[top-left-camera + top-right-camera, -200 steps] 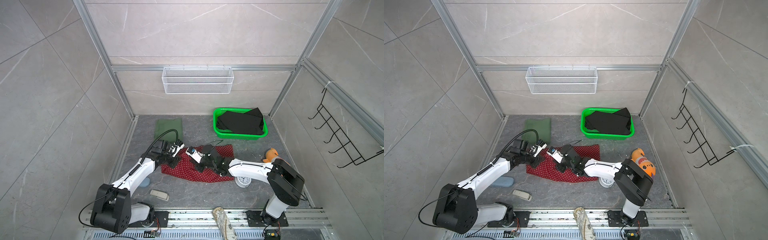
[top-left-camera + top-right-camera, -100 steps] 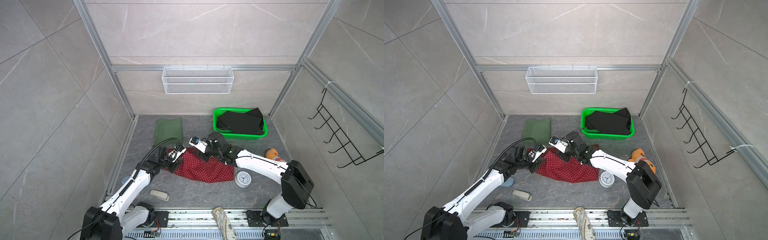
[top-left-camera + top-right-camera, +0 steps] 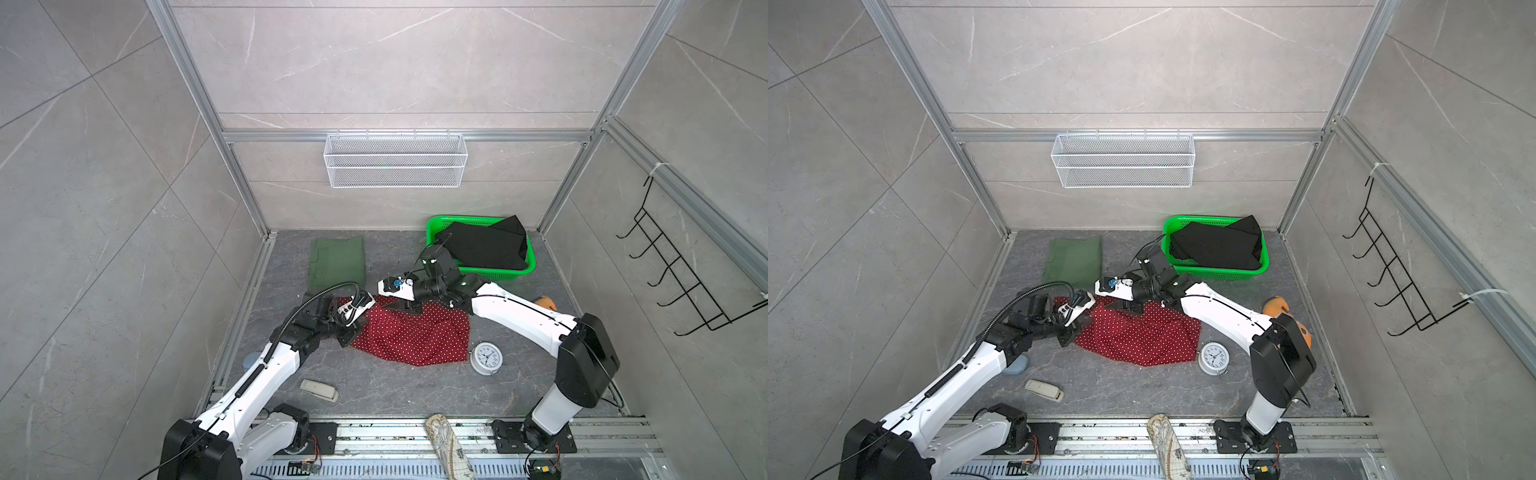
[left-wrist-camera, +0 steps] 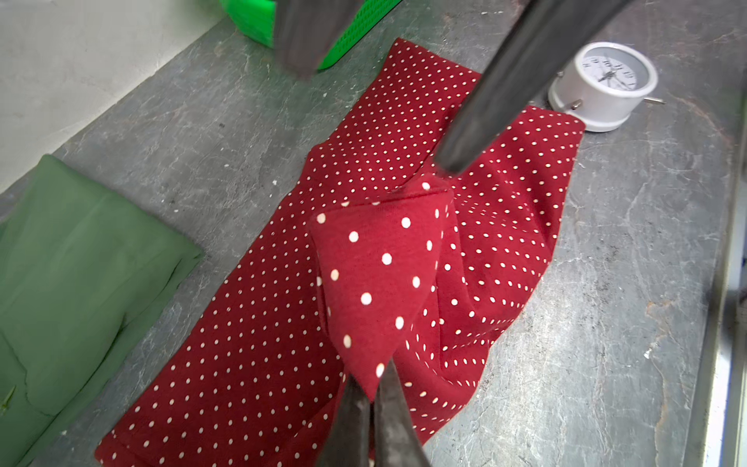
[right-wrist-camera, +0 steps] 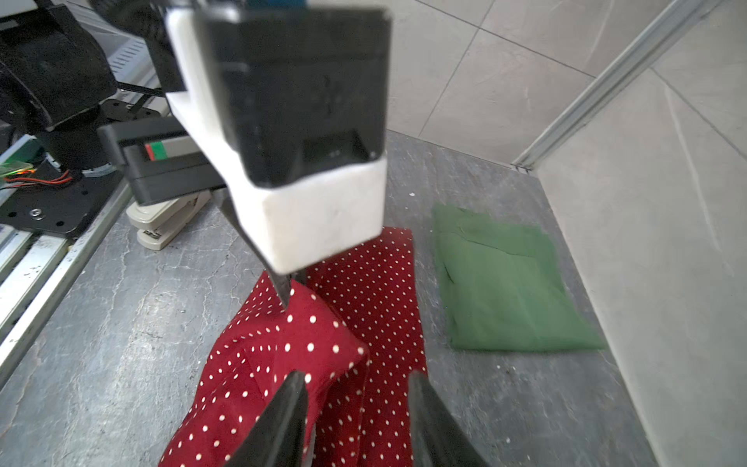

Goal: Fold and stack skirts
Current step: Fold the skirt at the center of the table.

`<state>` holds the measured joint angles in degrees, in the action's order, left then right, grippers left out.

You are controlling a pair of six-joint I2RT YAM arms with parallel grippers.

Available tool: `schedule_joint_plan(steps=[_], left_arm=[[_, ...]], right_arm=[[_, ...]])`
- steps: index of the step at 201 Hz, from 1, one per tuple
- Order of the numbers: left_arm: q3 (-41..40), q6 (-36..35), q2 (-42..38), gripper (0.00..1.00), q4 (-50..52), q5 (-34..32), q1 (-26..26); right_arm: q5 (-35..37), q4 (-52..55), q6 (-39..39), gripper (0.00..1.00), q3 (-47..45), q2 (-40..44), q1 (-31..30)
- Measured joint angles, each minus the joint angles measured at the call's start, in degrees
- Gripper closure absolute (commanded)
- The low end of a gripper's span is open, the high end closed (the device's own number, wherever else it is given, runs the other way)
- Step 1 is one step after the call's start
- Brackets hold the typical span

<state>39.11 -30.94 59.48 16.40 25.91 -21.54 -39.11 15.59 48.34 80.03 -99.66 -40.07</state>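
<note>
The red polka-dot skirt [image 3: 415,336] [image 3: 1142,336] lies crumpled mid-floor. My left gripper [image 4: 370,384] [image 3: 352,328] is shut on a raised corner of it [image 4: 376,275] at its left edge. My right gripper [image 5: 355,378] [image 3: 405,306] stands open over the skirt's back edge, one finger [image 4: 485,121] touching the raised fold. The olive green skirt [image 3: 337,262] [image 5: 505,283] lies folded at the back left. The black skirt [image 3: 486,245] [image 3: 1219,245] sits in the green basket [image 3: 498,274].
A white alarm clock [image 3: 486,358] [image 4: 606,81] stands just right of the red skirt. A beige stapler [image 3: 319,390] lies front left, an orange plush fish [image 3: 544,301] behind the right arm, a patterned cloth roll [image 3: 449,440] on the front rail. A wire basket [image 3: 395,160] hangs on the back wall.
My right gripper has opened and drawn back from the red skirt's middle to its back edge. My left gripper has stayed almost in place, holding its corner of the skirt.
</note>
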Motion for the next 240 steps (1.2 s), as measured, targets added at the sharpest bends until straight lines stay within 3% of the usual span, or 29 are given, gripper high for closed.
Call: schedule_joint_plan(steps=[28,65,162,194,231,240], left_arm=[[0.00,-2.10,-0.31,1.00,-0.11,1.27,-0.37],[0.00,-3.82,-0.52,1.00,-0.13,1.73,-0.61],[0.00,-5.53,-1.22,1.00,-0.13,1.77,-0.66],[0.00,-5.55,-1.22,1.00,-0.13,1.79,-0.66],[0.00,-5.53,-1.22,1.00,-0.15,1.79,-0.66],[0.00,-5.53,-1.22,1.00,-0.13,1.79,-0.66]], right_arm=[[-5.11,6.78,5.22,0.55,6.99,-5.01,0.76],[-8.22,12.07,8.44,0.55,8.72,-6.78,1.01],[-9.16,16.33,9.77,0.58,10.14,-9.33,1.01],[-8.81,16.35,9.68,0.72,11.08,-9.77,1.01],[-8.26,16.81,9.01,1.00,11.61,-10.05,1.01],[-8.24,17.05,8.98,1.00,11.78,-10.12,1.01]])
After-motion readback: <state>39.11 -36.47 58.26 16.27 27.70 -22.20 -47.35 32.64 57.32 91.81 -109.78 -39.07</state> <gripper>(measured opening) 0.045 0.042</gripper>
